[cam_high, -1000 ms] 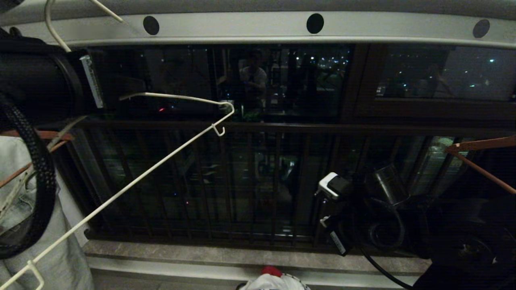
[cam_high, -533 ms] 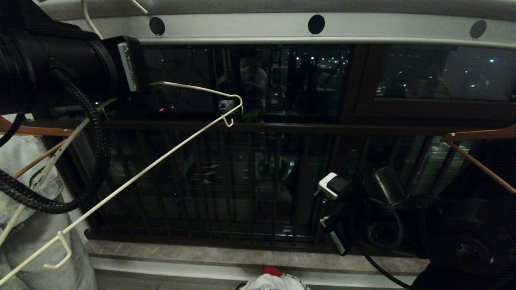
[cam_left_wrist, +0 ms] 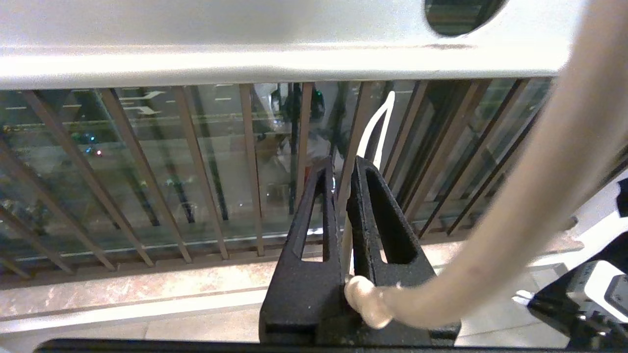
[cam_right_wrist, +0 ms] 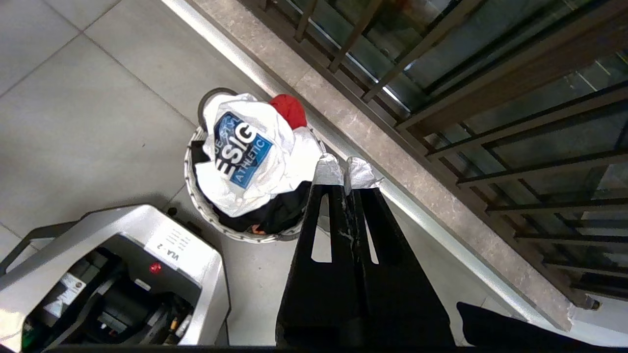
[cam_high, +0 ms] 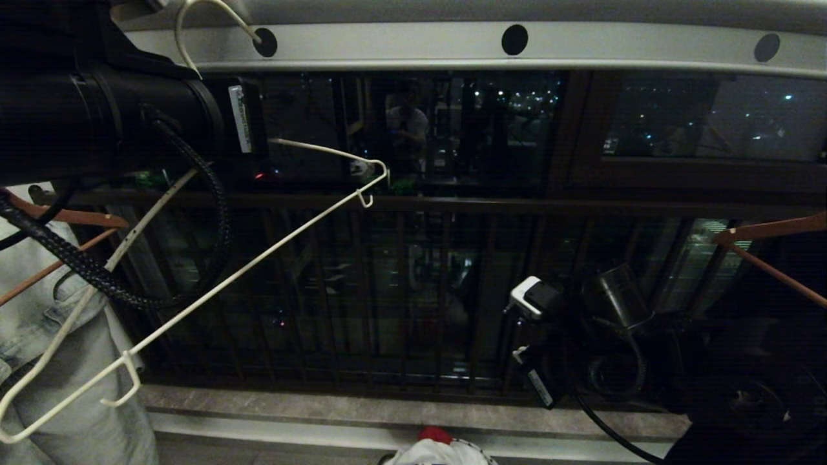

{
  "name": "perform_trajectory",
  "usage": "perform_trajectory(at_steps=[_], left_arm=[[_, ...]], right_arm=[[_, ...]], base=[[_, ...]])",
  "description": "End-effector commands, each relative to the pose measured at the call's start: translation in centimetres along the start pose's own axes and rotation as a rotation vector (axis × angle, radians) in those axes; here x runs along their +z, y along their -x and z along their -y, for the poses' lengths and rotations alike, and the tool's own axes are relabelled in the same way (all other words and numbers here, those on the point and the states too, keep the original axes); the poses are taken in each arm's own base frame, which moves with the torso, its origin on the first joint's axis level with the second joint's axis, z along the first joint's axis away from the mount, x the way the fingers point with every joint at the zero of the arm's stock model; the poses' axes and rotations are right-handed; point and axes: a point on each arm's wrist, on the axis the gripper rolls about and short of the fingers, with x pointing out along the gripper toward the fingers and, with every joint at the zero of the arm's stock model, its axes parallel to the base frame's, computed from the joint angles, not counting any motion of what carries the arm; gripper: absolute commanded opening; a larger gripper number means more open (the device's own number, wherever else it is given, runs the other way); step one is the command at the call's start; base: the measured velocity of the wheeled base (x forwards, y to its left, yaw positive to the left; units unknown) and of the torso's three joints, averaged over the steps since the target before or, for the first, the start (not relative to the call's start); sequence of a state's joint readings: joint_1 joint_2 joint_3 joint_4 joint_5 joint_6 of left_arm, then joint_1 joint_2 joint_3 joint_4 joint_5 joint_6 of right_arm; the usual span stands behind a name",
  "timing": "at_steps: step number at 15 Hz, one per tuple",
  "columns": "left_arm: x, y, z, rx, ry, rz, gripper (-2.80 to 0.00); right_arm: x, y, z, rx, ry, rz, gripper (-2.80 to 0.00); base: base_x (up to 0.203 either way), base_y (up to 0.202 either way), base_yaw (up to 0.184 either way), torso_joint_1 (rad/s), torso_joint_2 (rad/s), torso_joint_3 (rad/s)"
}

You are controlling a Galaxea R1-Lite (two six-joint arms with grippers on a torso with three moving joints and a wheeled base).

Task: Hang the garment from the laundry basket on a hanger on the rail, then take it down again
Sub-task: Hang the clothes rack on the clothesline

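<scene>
cloth comes first for you: the garment (cam_right_wrist: pixel 255 152) lies bunched in the laundry basket (cam_right_wrist: pixel 196 193) on the tiled floor (cam_right_wrist: pixel 73 98), its blue printed panel facing up, a red cloth (cam_right_wrist: pixel 289 109) tucked against its side nearer the stone sill (cam_right_wrist: pixel 353 122). your right tool (cam_right_wrist: pixel 343 169) hangs above the basket, off to its sill side, fingers pressed together with nothing between them. a grey machine housing (cam_right_wrist: pixel 162 245) stands on the floor on the basket's side away from the sill.

further from the basket and much higher, your left tool (cam_left_wrist: pixel 342 169) is clenched on the wire of the hanger (cam_high: pixel 258 258), gripping it close to the twisted neck. you can see the hanger tilted, its long bottom wire slanting down past the pale denim jeans (cam_high: pixel 58 361), one small end hook dangling by them, the other up by the dark balcony railing (cam_high: pixel 452 205). its top hook (cam_high: pixel 194 26) curls up in front of the rail (cam_high: pixel 400 44), right beside one of the round black holes; whether it touches the rail you cannot tell. a brown wooden hanger (cam_high: pixel 772 248) shows far along the rail on the other side.
</scene>
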State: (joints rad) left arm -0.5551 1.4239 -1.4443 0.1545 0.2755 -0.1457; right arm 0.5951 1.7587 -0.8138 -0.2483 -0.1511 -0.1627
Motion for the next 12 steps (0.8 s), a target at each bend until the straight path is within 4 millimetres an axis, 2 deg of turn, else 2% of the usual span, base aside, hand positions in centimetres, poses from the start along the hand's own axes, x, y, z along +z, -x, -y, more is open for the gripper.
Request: perform_trajectory(at_steps=[1,5,12], left_arm=[[-0.4,-0.7,0.1,0.006,-0.004,-0.017,-2.8],[-1.1,-2.1,0.4,0.011,-0.016,-0.05,-2.8],[-1.2,-2.1,0.4,0.011,-0.036,-0.057,-2.8]], right_arm=[[0.0,0.1,0.0,-0.001,0.001,0.004,-2.8],[0.0,0.1,0.0,-0.001,0.001,0.004,-2.8],[0.0,0.2,0.1,-0.003,0.003,0.004,-2.8]], base=[[0.0,0.0,0.0,0.0,0.0,0.0],[0.0,0.0,0.0,0.0,0.0,0.0],[0.0,0.0,0.0,0.0,0.0,0.0]])
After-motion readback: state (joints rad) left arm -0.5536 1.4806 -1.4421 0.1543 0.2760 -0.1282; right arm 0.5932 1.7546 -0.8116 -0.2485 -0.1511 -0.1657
